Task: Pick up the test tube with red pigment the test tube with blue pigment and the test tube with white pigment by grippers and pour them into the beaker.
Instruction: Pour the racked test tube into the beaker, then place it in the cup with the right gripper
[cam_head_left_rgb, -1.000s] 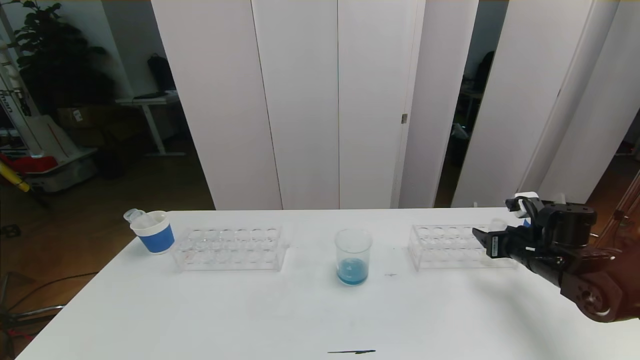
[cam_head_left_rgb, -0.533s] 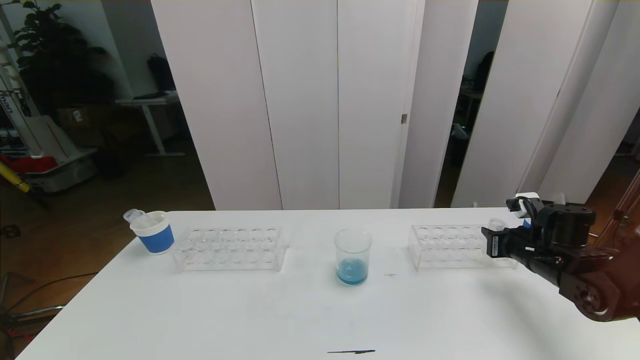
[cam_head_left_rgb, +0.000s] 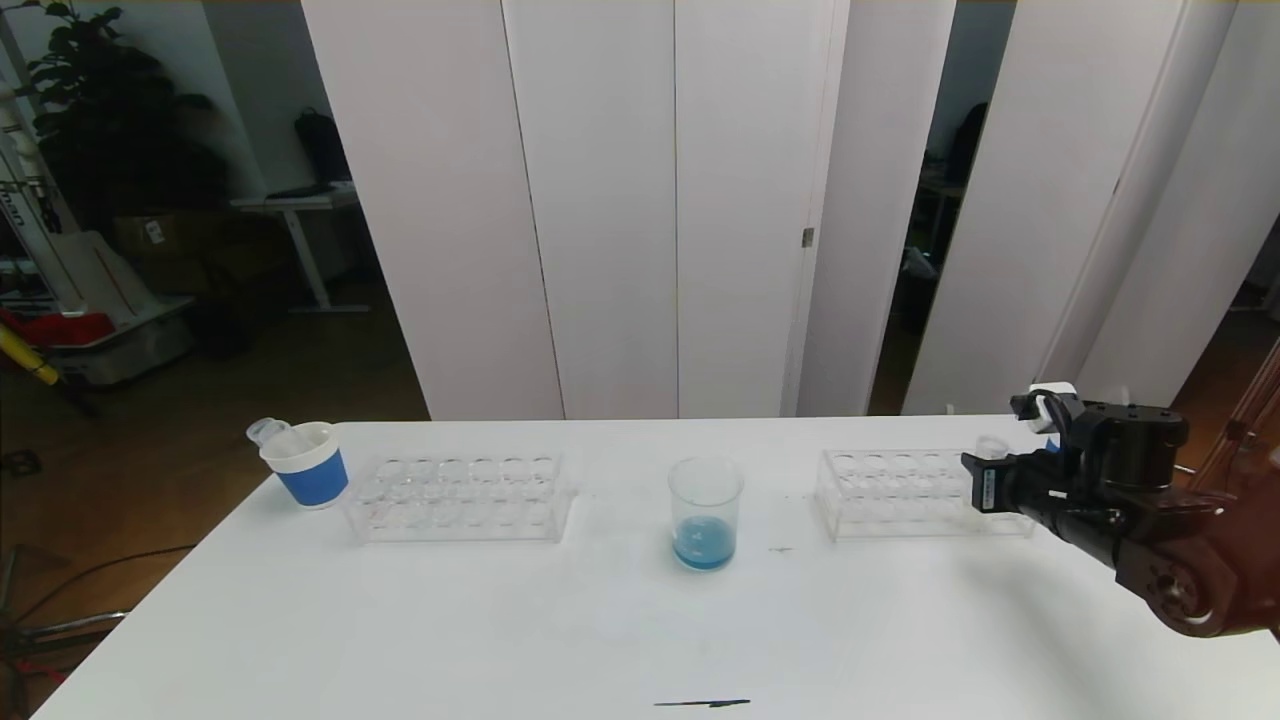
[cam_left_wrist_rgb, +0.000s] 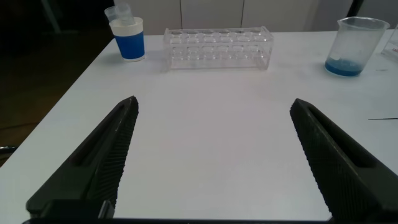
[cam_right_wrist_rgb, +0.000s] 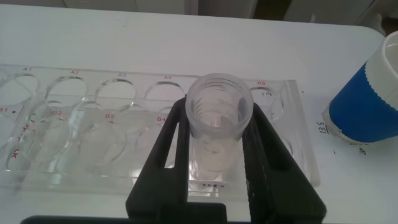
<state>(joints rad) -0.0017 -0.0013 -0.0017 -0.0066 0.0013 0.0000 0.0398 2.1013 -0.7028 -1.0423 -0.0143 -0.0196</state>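
Two racks: a clear rack (cam_head_left_rgb: 458, 497) is seen to the left of the beaker and a second clear rack (cam_head_left_rgb: 905, 490) to its right, both on the white table (cam_head_left_rgb: 560, 630).
Paper cup, far left: a blue-banded cup (cam_head_left_rgb: 305, 463) is set at the table's left end, well apart from both grippers, with a clear tube (cam_head_left_rgb: 268, 431) leaning out of it.
Left gripper: the left gripper (cam_left_wrist_rgb: 214, 162) is held low over the near part of the table, its jaws spread wide apart with nothing between them; the left rack and the cup lie well ahead of it.
Beaker: the beaker (cam_head_left_rgb: 706, 512) is stood upright between the two racks, with blue liquid at its bottom; it lies well to the left of the right gripper.
Right gripper: the right gripper (cam_right_wrist_rgb: 219, 134) is placed over the right end of the right rack, its jaws pressed together on the test tube with white pigment (cam_right_wrist_rgb: 219, 124).
Test tube: it is kept upright in its rack hole, its open mouth just above the jaws, and pale material is seen low inside it.
Second cup: another blue-banded cup (cam_right_wrist_rgb: 367, 93) is found just beyond the rack's end, beside the right gripper.
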